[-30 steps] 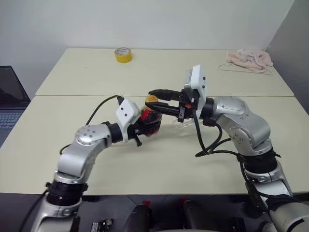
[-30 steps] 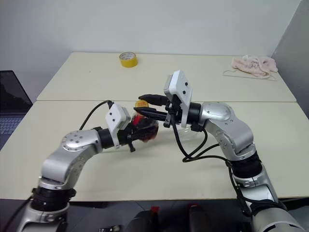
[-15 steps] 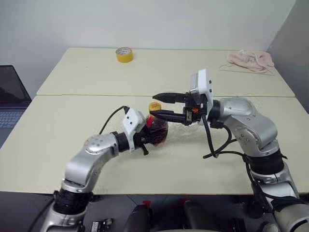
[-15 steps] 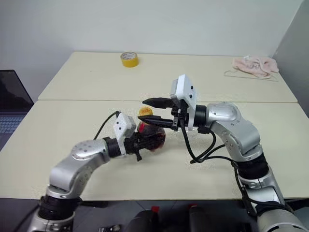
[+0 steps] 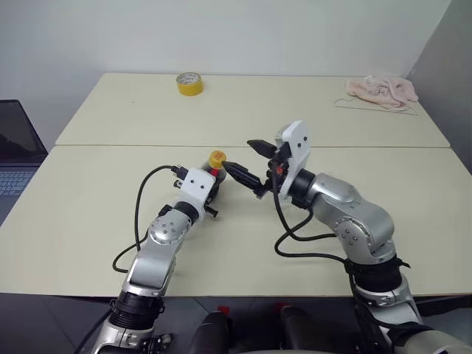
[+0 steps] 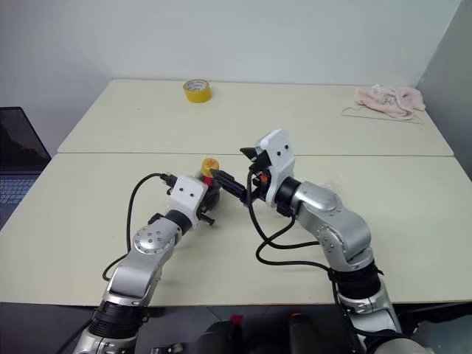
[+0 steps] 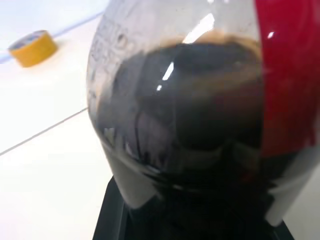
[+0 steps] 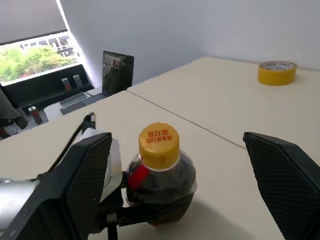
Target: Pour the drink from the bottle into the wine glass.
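Note:
The bottle (image 5: pixel 214 175) stands upright just over the near table, with its yellow-orange cap (image 8: pixel 159 145) on and the dark drink (image 7: pixel 200 115) inside. My left gripper (image 5: pixel 211 189) is shut on its body from the near side. My right gripper (image 5: pixel 237 154) hangs level just right of the cap and points at it. It is open wide, with its fingers (image 8: pixel 85 185) spread either side of the bottle and touching nothing. The wine glass is hidden, likely behind my right arm.
A yellow tape roll (image 5: pixel 188 83) lies at the far left of the back table. A pink cloth (image 5: pixel 381 90) lies at its far right. An open laptop (image 5: pixel 15 147) sits off the table's left edge. A seam (image 5: pixel 110 146) divides the two tables.
My left gripper has swung the bottle from tilted to upright and carried it lower and farther forward. My right gripper has spread wide off the cap and sunk a little.

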You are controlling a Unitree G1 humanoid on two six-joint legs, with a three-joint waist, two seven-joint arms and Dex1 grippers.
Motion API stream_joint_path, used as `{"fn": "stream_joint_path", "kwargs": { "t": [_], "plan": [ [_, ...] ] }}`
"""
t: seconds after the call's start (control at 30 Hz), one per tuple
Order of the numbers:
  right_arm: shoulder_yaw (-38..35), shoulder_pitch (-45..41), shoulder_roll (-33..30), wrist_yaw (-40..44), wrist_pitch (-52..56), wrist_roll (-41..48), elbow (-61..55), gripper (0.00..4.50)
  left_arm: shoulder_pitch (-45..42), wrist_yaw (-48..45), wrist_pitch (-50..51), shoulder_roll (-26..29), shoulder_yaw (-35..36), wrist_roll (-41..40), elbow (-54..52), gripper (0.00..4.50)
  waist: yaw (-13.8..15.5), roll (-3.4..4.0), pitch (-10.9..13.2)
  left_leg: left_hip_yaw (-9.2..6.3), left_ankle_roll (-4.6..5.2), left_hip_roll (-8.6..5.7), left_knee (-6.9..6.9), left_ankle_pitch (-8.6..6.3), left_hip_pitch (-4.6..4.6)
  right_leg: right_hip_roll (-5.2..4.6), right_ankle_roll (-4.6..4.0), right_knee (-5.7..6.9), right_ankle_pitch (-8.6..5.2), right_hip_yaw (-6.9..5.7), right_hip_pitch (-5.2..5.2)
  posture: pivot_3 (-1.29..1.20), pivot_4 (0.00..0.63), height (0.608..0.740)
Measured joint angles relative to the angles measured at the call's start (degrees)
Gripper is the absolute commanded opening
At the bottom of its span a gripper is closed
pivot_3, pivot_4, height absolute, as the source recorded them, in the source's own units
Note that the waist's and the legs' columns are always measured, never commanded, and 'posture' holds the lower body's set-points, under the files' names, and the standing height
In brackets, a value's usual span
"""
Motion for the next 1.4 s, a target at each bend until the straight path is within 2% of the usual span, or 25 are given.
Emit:
{"fn": "stream_joint_path", "kwargs": {
  "t": [0.13,0.67,0.8,0.9,1.03,1.17,1.23,1.4],
  "plan": [
    [0.78,-0.05,3.39,-2.46,0.55,-0.12,0.01,4.5,0.02,2.54,-2.53,-1.7,-0.42,2.66,1.95,0.92,-0.01,0.0,0.0,-0.03,0.01,0.01,0.0,0.0,0.02,0.0,0.0,0.04,0.0,-0.04,0.0,0.0,0.15,0.74],
    [2.12,-2.95,6.48,-4.47,-2.94,-6.8,9.98,4.5,-1.3,3.95,-6.5,-3.67,-0.19,5.11,5.91,0.92,-0.12,0.0,-0.01,-0.01,0.0,0.0,0.0,0.0,0.02,0.01,0.0,0.04,0.0,-0.04,0.0,0.0,0.15,0.74],
    [2.14,-2.95,6.19,-3.54,-3.04,-6.82,10.09,3.64,-1.3,3.95,-6.98,-3.77,-0.07,5.33,5.98,0.92,-0.12,0.0,-0.01,-0.01,0.0,0.0,0.0,0.0,0.02,0.01,0.0,0.04,0.0,-0.04,0.0,0.0,0.15,0.74],
    [2.26,-2.95,6.46,-2.63,-3.04,-6.73,10.08,2.54,-1.46,3.94,-7.17,-3.81,-0.07,5.41,6.16,0.92,-0.14,0.0,-0.01,-0.01,0.0,0.0,0.0,0.0,0.02,0.01,0.0,0.05,0.0,-0.04,0.0,0.0,0.15,0.74],
    [2.45,-2.95,6.98,-2.08,-3.05,-6.66,9.96,1.31,-1.83,3.87,-7.17,-3.81,0.03,5.38,6.42,0.92,-0.14,0.0,-0.01,-0.02,0.01,0.0,0.0,0.0,0.02,0.01,0.0,0.04,0.0,-0.05,0.0,0.0,0.15,0.74],
    [2.38,-2.93,6.07,-0.53,-3.64,-6.54,9.86,1.27,-1.86,2.54,-6.95,-3.79,0.38,4.22,6.02,0.9,-0.14,0.0,-0.01,-0.01,0.01,0.0,0.0,0.0,0.02,0.01,0.0,0.04,0.0,-0.05,0.0,0.0,0.15,0.74],
    [2.55,-2.9,3.93,2.31,-4.7,-6.46,9.11,1.27,-1.89,-0.97,-5.49,-3.23,0.73,1.35,4.45,0.9,-0.13,0.0,-0.01,-0.02,0.0,0.0,0.01,0.0,0.0,0.01,0.0,0.04,0.0,-0.06,0.0,0.0,0.15,0.74],
    [2.91,-2.64,-1.61,11.05,-9.26,-5.7,6.25,1.27,-2.29,-15.45,0.94,3.19,2.69,-9.41,-2.45,0.9,-0.29,0.0,-0.01,-0.02,0.01,0.02,-0.01,0.0,0.03,0.03,0.0,0.04,0.0,-0.07,0.01,0.0,0.15,0.74]
  ]
}}
